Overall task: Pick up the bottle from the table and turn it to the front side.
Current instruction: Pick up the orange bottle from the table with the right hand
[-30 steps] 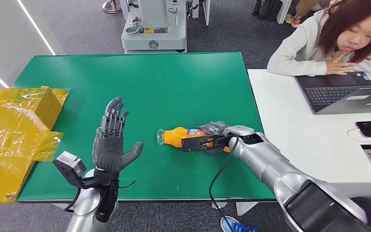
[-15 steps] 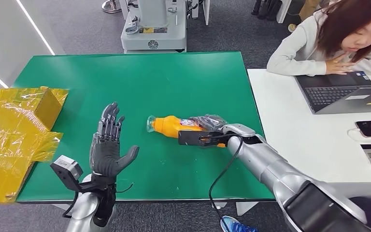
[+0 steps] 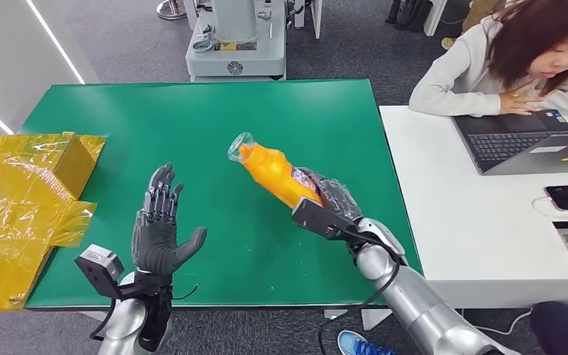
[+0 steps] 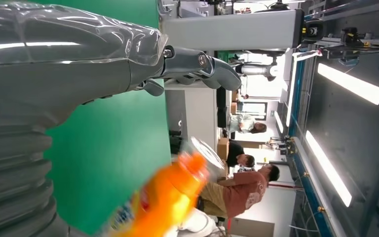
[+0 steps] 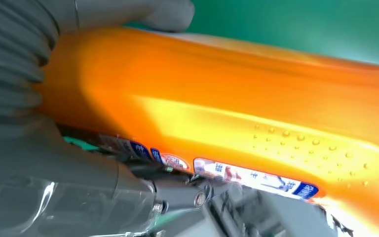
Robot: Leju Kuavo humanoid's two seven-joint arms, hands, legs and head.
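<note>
Step in hand: turning the lifted bottle [image 3: 275,172] to bring the label face forward; best rolled slowly at the wrist, grip kept firm on the lower body.
Right hand [image 3: 330,200]: wrapped around the bottle's base end, label just past the fingers.
Bottle position: clear of the green table [image 3: 192,118], tilted, clear cap end pointing to 11 o'clock from the hand.
Left hand [image 3: 159,228]: spread wide, holding nothing, at 9 o'clock of the bottle, well apart.
Risk: slick, beaded surface, likely to slip mid-roll.

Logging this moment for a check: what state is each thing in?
Bottle: lifted off the table, tilted, cap end away from the robot.
Right hand: grips the bottle's lower body.
Left hand: holds nothing, fingers apart, pointing up.
Laptop: lid open.
Yellow box: flaps open.
</note>
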